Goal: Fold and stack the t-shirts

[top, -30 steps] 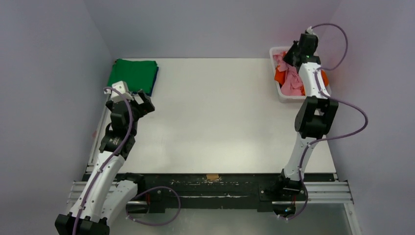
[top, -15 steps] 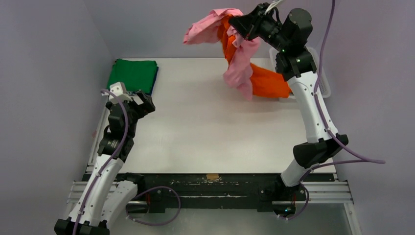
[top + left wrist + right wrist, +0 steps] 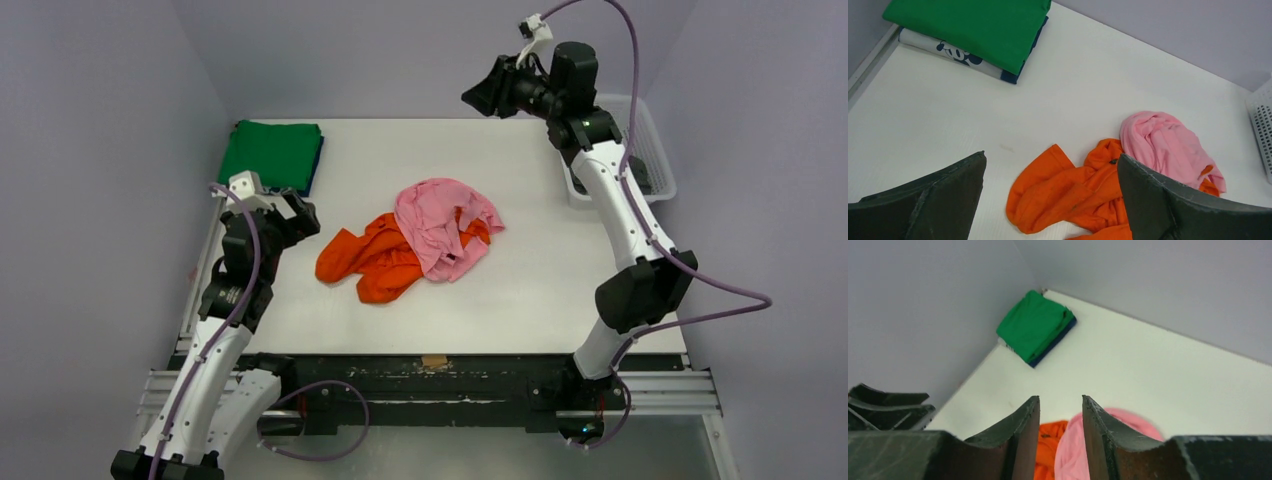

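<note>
Released from the raised right gripper (image 3: 487,97), the pink t-shirt (image 3: 440,222) and the orange t-shirt (image 3: 365,262) are now lying in one crumpled heap at mid-counter (image 3: 560,260), pink overlapping orange; half a second ago both were hanging in the air. This gripper is hovering high near the white basket (image 3: 655,165), jaws narrowly parted and holding nothing. The left gripper (image 3: 1050,165) is standing wide apart, empty, near the heap. The green t-shirt (image 3: 272,150) is resting folded on the dark blue t-shirt (image 3: 1012,76) at the far-left corner. Risk: with the garments lying tangled, a pinch on one may drag the other along.
</note>
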`<act>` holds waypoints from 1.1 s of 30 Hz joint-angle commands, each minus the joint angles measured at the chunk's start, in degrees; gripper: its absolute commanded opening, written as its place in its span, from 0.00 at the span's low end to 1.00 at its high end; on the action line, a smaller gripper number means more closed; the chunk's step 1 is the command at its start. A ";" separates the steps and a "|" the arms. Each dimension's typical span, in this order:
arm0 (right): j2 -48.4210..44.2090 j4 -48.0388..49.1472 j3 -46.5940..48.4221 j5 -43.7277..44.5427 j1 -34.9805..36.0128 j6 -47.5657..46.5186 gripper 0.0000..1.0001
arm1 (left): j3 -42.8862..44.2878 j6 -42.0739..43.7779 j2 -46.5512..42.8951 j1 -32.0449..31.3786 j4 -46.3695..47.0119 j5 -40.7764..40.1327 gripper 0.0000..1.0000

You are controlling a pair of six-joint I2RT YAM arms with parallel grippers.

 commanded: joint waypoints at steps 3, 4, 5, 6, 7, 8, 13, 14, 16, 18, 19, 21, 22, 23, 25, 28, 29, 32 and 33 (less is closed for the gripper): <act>-1.66 -5.80 -5.13 3.85 -0.16 -4.79 0.53 | 2.17 -1.31 0.08 -0.22 -0.81 1.21 1.00; -1.90 -5.85 -6.09 4.94 -0.16 -4.77 0.57 | 2.17 -1.46 0.30 -0.18 -0.96 1.30 1.00; -2.24 -5.67 -7.23 6.17 -0.16 -4.53 0.60 | 2.17 -1.58 0.56 -0.20 -1.10 1.43 1.00; -2.69 -5.13 -8.49 7.54 -0.21 -4.26 0.63 | 2.10 -1.72 0.91 -0.22 -1.21 1.59 1.00; -3.36 -4.51 -10.14 8.66 -1.14 -4.20 0.68 | 2.08 -1.97 1.19 -0.20 -1.22 1.84 1.00; -4.03 -4.21 -11.87 10.52 -0.28 -4.06 0.77 | 2.08 -2.15 1.48 -0.21 -1.19 2.17 1.00; -6.60 -2.05 -21.61 11.42 1.34 -7.59 0.85 | 1.04 -4.05 3.78 -0.22 0.05 6.59 1.00; -6.98 -1.26 -23.92 11.58 2.26 -8.37 0.85 | 0.83 -4.57 4.65 -0.22 0.63 8.17 1.00; -7.21 -0.15 -28.08 14.00 5.57 -10.87 0.86 | 0.47 -6.02 6.89 -0.22 1.59 11.26 1.00; -6.39 -0.03 -30.61 18.54 9.98 -13.80 0.87 | 0.33 -7.58 10.05 -0.21 2.91 14.58 1.00; -5.64 -0.35 -31.33 20.78 12.33 -14.79 0.88 | 0.32 -8.10 11.71 -0.22 3.50 17.35 1.00; -3.53 -0.63 -32.34 22.89 16.66 -15.90 0.88 | 0.43 -9.55 15.14 -0.19 4.63 21.27 1.00; -2.16 -1.17 -32.57 23.78 18.41 -16.10 0.88 | 0.49 -10.13 16.84 -0.17 5.38 22.92 1.00; -0.58 -1.83 -32.68 24.77 19.86 -16.12 0.87 | 0.50 -10.59 18.23 -0.26 6.00 24.19 1.00; 2.41 -3.40 -32.37 27.36 22.61 -16.04 0.81 | 0.33 -11.62 21.38 -0.37 7.48 26.03 1.00; 6.74 -4.42 -31.89 33.14 25.14 -16.28 0.71 | 0.08 -12.55 24.61 -1.16 9.71 28.17 1.00; 7.53 -4.52 -31.72 34.61 25.41 -16.29 0.69 | 0.00 -12.72 25.69 -1.64 10.60 28.79 1.00; 9.66 -4.53 -30.83 40.80 25.51 -16.07 0.64 | 0.43 -12.86 29.48 -3.23 11.56 29.76 1.00; 10.30 -5.02 -30.30 42.69 25.47 -15.97 0.62 | 0.61 -13.07 30.65 -3.67 11.71 29.77 1.00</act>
